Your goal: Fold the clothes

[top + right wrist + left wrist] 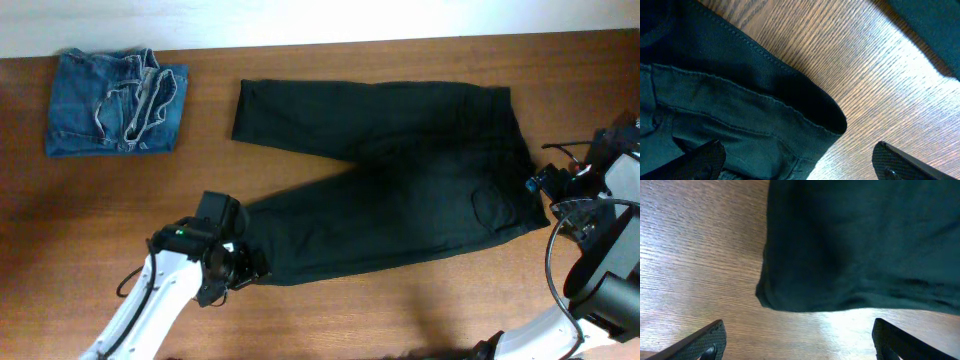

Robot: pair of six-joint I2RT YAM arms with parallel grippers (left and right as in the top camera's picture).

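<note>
Two-legged matte black trousers [420,170]

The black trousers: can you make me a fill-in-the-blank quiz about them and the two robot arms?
1. The blue jeans lie already ____, apart from the black trousers.
2. The left gripper is at the hem of one trouser ____.
3. The right gripper is at the trousers' ____ end.
4. On both grippers the jaws stand ____, gripping nothing.

Missing words: folded; leg; waist; open.
</note>
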